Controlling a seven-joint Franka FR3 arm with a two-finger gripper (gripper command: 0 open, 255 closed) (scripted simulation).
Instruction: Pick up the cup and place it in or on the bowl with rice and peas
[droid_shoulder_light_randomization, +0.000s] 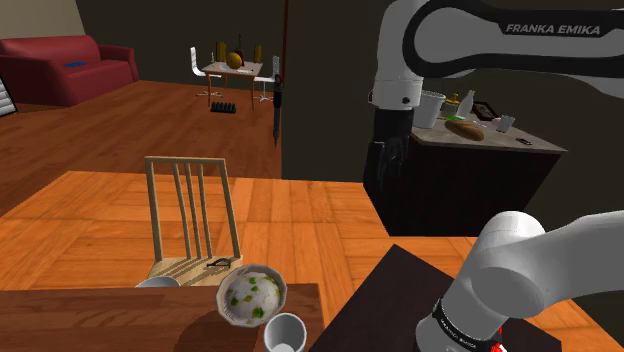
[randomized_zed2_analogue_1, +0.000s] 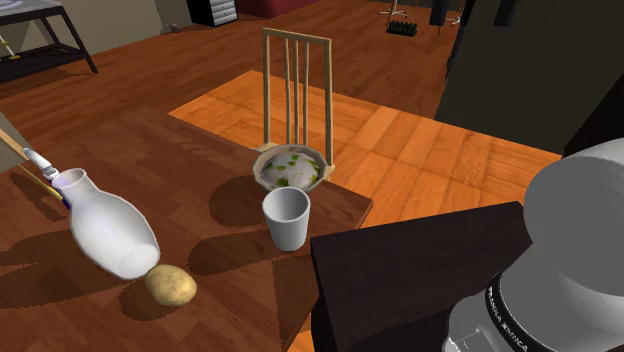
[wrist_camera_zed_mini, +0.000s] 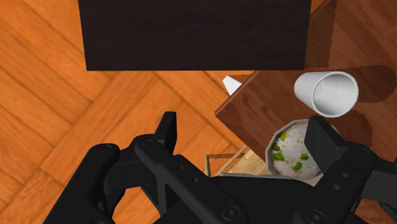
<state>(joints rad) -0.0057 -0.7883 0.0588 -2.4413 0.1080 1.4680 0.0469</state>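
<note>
All-black gripper is hanging wide open, empty — probably well above the plain white cup, standing mid-frame in the second exterior view just below the white rice-and-peas bowl; centring over one cup wall is coming first.

Wrist view: bowl partly covered by the gripper finger nearer the cup. Chair mostly hidden behind the gripper body. White sliver just beyond the fingertips, tucked under the table corner, can't identify. Stand, further beyond, cut by the picture edge. Shoulder view: cup cut by the bottom edge, well below the gripper.
</note>
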